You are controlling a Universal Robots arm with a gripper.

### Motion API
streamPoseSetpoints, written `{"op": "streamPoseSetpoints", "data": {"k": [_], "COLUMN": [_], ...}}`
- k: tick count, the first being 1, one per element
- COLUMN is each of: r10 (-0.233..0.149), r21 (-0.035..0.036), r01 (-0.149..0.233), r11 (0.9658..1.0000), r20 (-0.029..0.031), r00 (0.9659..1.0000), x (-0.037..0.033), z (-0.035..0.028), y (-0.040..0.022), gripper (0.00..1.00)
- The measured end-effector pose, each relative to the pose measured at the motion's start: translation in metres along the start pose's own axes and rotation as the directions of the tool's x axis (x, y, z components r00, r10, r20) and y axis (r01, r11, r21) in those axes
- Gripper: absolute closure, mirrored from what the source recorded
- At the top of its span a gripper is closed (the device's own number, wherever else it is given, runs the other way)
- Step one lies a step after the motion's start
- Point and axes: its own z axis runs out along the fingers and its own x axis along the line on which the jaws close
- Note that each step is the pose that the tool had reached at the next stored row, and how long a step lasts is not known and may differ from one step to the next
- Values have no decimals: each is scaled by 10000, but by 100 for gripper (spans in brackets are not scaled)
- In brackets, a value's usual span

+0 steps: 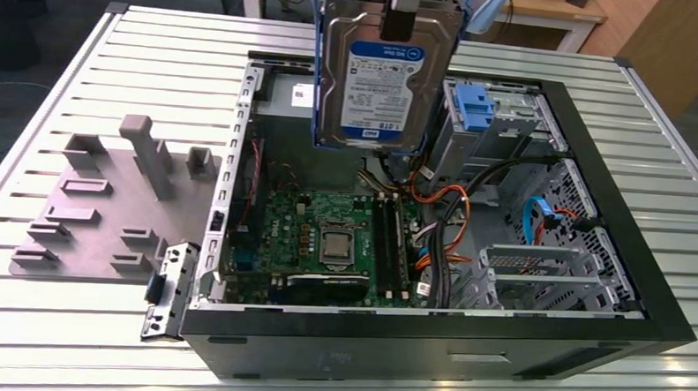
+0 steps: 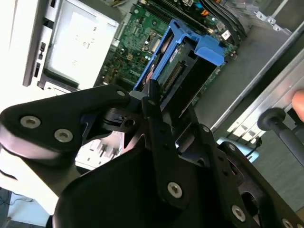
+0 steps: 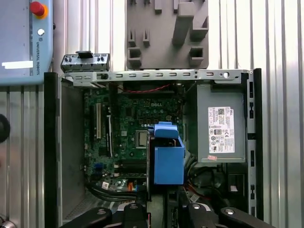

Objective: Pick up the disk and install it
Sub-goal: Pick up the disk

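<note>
The disk hangs upright above the open computer case, its white-and-blue label facing the exterior view and blue rails along its edges. My gripper is shut on its upper edge, one dark finger lying over the top of the label. The second wrist view looks along the fingers down to the disk, end-on, with its connector edge showing over the motherboard. In the first wrist view the disk's blue frame sits just beyond the gripper, over the case interior.
Inside the case lie the green motherboard, orange and black cables, a grey drive cage with a fixed blue bracket, and the power supply box. A grey fixture plate lies on the slatted table beside the case.
</note>
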Motion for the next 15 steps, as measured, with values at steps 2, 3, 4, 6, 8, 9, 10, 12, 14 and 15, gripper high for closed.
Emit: {"op": "streamPoseSetpoints", "data": {"k": [2, 3, 4, 6, 8, 9, 10, 12, 14, 15], "r10": [1, 2, 3, 4, 5, 6, 7, 8, 10, 11], "r21": [1, 3, 3, 5, 7, 7, 9, 10, 12, 13], "r01": [-1, -2, -3, -4, -5, -6, -7, -8, -9, -10], "r11": [10000, 10000, 10000, 10000, 10000, 10000, 10000, 10000, 10000, 10000], "r20": [-60, -94, -129, -199, -267, -301, -334, -401, -472, -506], "r00": [10000, 10000, 9999, 9998, 9996, 9995, 9994, 9992, 9989, 9987], "x": [47, 70, 93, 141, 192, 216, 241, 291, 342, 367], "z": [2, 3, 3, 5, 7, 8, 9, 11, 13, 14], "y": [-1, -2, -3, -4, -5, -6, -6, -8, -9, -10], "gripper": [65, 65, 65, 65, 65, 65, 65, 65, 65, 65]}}
